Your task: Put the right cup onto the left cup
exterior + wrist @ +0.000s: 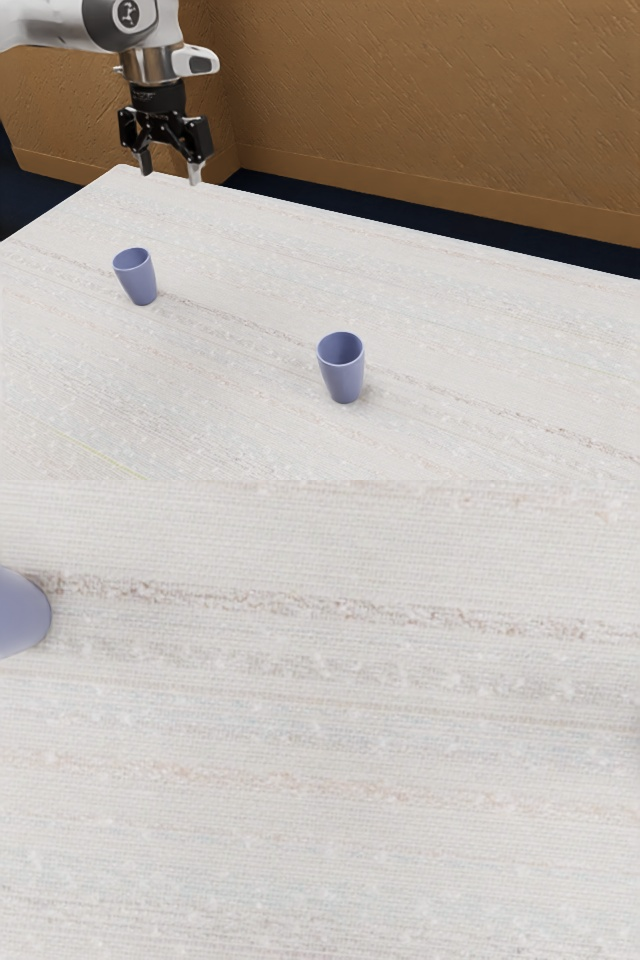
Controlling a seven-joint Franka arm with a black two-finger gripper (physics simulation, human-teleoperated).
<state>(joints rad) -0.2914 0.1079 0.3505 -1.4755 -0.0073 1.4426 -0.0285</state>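
High above the table's far part, my gripper point(170, 172) hangs with its fingers spread and nothing between them. Two blue-purple cups stand upright on the table, mouths up and well apart. One cup point(141, 284) is at the exterior view's left, lower than the gripper and nearer the camera. The other cup point(343, 379) stands closer to the camera, toward the exterior view's right. In the wrist view, part of a blue-purple cup point(20, 612) shows at the edge; which of the two it is, I cannot tell.
The pale, streaked table point(240, 400) carries both cups, with bare surface between them. Behind its far edge stand a brown textured wall point(430, 100) and a dark floor strip.
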